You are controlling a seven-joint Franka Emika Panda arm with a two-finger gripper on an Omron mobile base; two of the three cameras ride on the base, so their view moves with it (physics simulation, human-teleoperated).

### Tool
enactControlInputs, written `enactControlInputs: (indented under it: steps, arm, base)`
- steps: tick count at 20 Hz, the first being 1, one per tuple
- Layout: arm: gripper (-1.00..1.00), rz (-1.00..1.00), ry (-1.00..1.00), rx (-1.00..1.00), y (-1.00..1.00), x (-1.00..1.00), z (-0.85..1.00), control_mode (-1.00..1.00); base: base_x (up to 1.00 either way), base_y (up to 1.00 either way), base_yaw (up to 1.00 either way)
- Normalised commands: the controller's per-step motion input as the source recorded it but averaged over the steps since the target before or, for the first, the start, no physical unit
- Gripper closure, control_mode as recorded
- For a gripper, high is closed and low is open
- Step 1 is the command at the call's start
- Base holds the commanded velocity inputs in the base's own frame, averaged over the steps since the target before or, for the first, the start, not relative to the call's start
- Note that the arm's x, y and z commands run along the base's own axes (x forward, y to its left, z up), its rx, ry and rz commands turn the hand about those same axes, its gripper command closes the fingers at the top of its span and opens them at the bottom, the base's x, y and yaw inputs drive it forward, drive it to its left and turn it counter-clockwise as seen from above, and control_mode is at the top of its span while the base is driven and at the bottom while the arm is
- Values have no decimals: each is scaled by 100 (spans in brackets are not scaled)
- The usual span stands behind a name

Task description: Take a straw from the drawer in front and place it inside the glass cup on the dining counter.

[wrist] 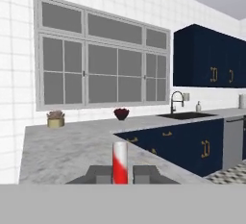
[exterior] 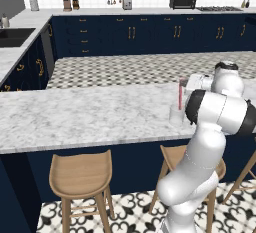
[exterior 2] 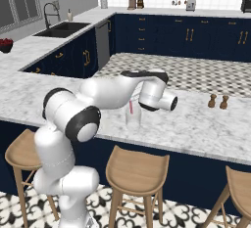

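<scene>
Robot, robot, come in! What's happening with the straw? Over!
Gripper shut on straw. Straw upright over glass cup on dining counter. Nothing in the way. Over.

The white arm reaches forward, forearm level; its claw [wrist: 120,174] is clamped tight, pointing sideways.

1. From behind-left, we look down over the arm across the counter [exterior: 90,114] toward the far cabinets.
2. From behind-right, we share that counter.
3. At the claw [wrist: 120,174], we face the window [wrist: 101,64] ahead, level.
</scene>
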Motion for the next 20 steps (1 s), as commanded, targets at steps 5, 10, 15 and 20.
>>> enactControlInputs:
  steps: [5, 10, 15, 20]
  arm:
    - [100, 0, 0, 0, 0, 32, -23, -100]
    - [100, 0, 0, 0, 0, 33, -27, -100]
    - [100, 0, 0, 0, 0, 25, -29, -100]
    - [100, 0, 0, 0, 0, 27, -28, -100]
  base:
    - [0, 0, 0]
    - [0, 0, 0]
    - [0, 0, 0]
    - [0, 0, 0]
